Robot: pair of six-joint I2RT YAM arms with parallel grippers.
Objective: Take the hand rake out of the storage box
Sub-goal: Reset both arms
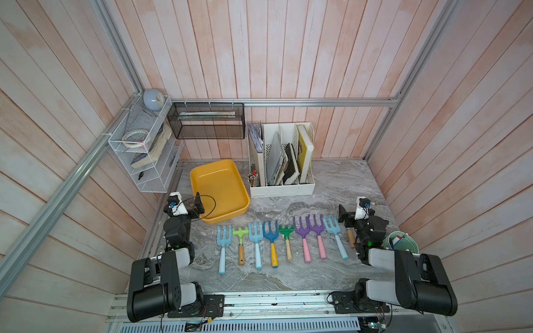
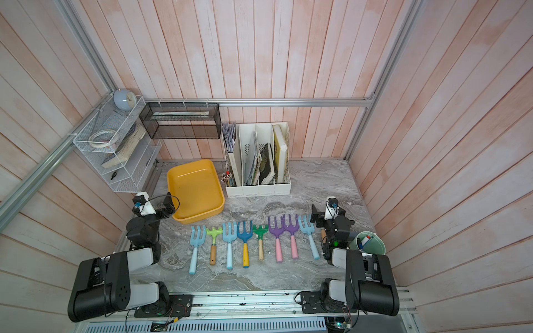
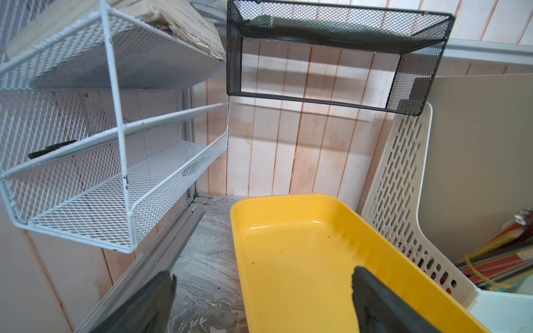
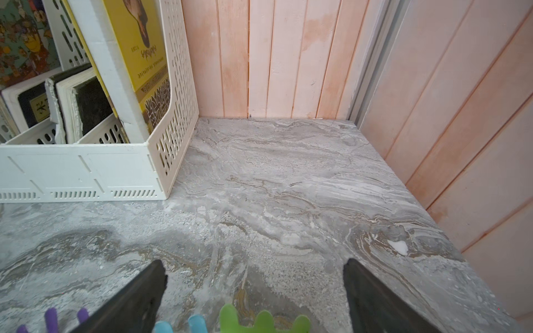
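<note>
The yellow storage box [image 1: 219,184] [image 2: 196,187] [image 3: 302,259] stands at the back left, and no tool shows inside it. Several hand rakes and forks lie in a row on the marble table in front of it, among them a light green rake [image 1: 240,232] and a dark green rake [image 1: 286,230]. My left gripper [image 1: 199,206] [image 3: 264,274] hangs open over the box's near left corner, holding nothing. At the row's right end my right gripper [image 1: 344,214] [image 4: 255,264] is open above the green tines of another rake [image 4: 259,320], whose wooden handle [image 1: 350,238] is partly hidden by the arm.
A white file organizer [image 1: 281,161] with books stands right of the box. A black mesh basket [image 1: 209,119] and a white wire shelf [image 1: 138,150] hang on the walls above the box. A green bucket [image 1: 402,242] sits beside the right arm.
</note>
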